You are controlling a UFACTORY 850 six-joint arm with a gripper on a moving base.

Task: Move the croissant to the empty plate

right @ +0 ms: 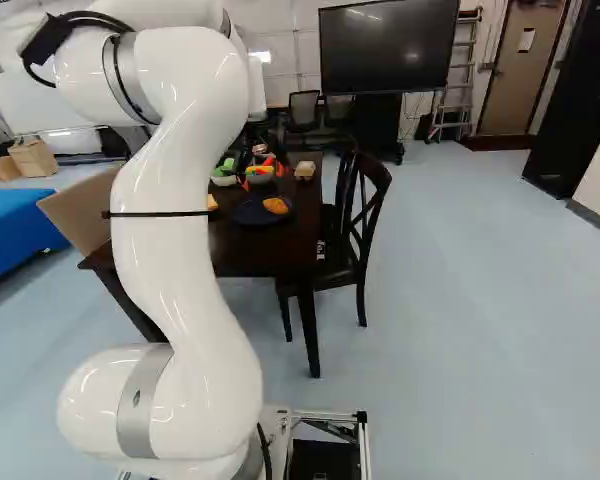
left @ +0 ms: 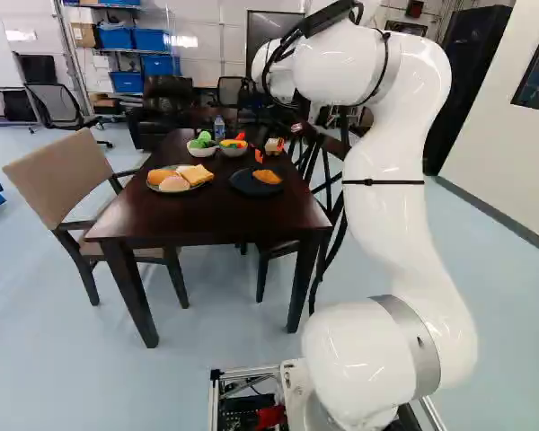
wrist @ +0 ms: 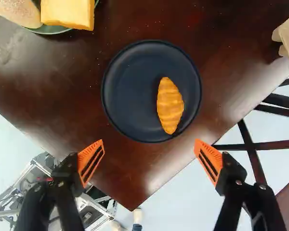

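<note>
Lying on the plate (wrist: 130, 91), the croissant (wrist: 170, 105) is seeming light, perhaps soft, its middle probably suiting a gentle hold. The gripper (wrist: 149, 141) is hovering, jaws apart.

Base views, from behind the arm (left: 386, 215), left and right: shared table (left: 225, 215) ahead. Wrist view, downward, close: plate (wrist: 130, 91).

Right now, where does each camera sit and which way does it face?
Left base view: on the base, behind the arm and left, facing ahead over the table; arm right of middle.
Right base view: on the base, behind the arm and right, facing ahead; arm left of middle.
Wrist view: on the wrist, looking along the open gripper down onto the croissant and dark plate; both fingers show.
All three share table, plate and croissant.
</note>
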